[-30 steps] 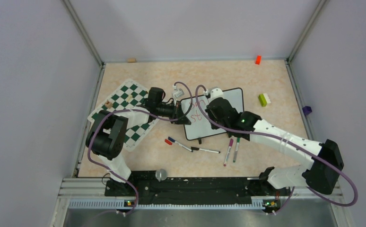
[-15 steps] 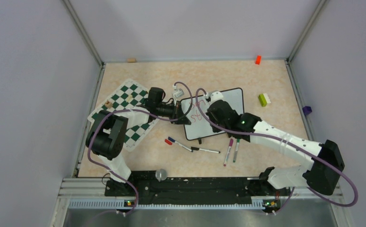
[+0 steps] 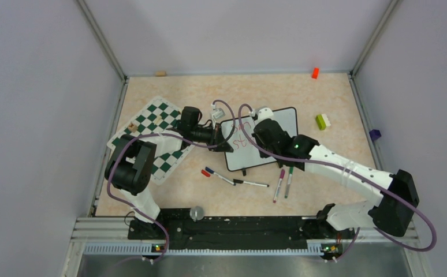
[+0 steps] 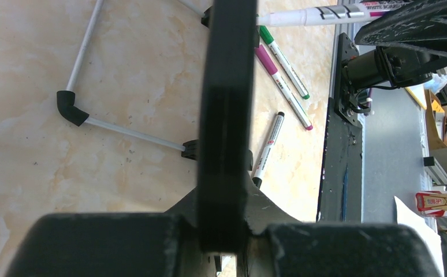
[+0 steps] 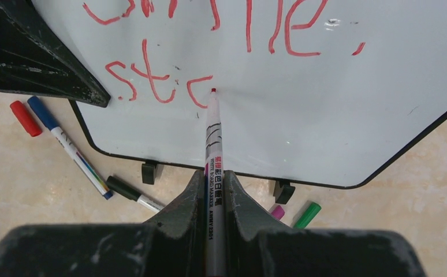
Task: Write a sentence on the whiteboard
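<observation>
Two fingers of the right tool (image 5: 213,178) are clenched on a red marker (image 5: 213,130), low on its barrel. Its tip touches the whiteboard (image 5: 325,104) at the open top of a third letter in the lower line. The sentence (image 5: 146,68) shows "smile," above and "st" plus a half-made curve below, so we judge it roughly half written. The left tool (image 4: 224,222) is clamped on the board's black frame at its left side, steadying it.

The board sits near the middle of the surface, propped at a slant on its feet and a thin wire leg (image 4: 74,109). We judge it light, stiff and glossy. It could skid or tip under pen pressure, so the frame is the place to hold, never the written face, where ink would smear.

Around it lie a blue marker (image 5: 71,147), a red cap (image 5: 23,117) and a black marker (image 5: 130,193). A purple marker (image 3: 279,183) and a green marker (image 3: 289,180) lie toward the near edge, and the chess mat (image 3: 163,124) toward the left edge. None blocks the pen's path.
</observation>
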Robot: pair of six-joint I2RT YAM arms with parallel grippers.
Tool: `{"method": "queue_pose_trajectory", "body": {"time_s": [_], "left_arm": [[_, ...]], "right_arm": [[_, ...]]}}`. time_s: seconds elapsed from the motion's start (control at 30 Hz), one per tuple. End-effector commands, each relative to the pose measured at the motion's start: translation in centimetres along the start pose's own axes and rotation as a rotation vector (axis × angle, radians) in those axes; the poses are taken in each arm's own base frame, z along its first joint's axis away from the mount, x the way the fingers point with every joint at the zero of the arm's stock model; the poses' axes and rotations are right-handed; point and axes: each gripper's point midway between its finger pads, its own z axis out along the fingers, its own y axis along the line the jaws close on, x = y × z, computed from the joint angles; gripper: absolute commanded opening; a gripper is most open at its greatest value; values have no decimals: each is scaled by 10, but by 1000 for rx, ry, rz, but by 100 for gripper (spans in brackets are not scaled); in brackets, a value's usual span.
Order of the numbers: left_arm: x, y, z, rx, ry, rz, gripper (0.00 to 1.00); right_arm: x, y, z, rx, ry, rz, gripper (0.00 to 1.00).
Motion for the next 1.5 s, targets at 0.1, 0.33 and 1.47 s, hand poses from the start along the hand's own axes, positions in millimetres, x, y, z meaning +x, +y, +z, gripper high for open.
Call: {"method": "queue_pose_trajectory", "body": {"time_s": [0.1,0.33,1.47], "left_arm": [[-2,13,-2,-106,7,8,0],[-2,13,-2,-107,7,9,0],[-2,13,-3,-114,4,15,0]], "right_arm": [[-39,-4,0,27,-85,24,0],[-27,-5,0,22,-62,23,0],[-43,-14,-16,16,-109,41,0]]}}
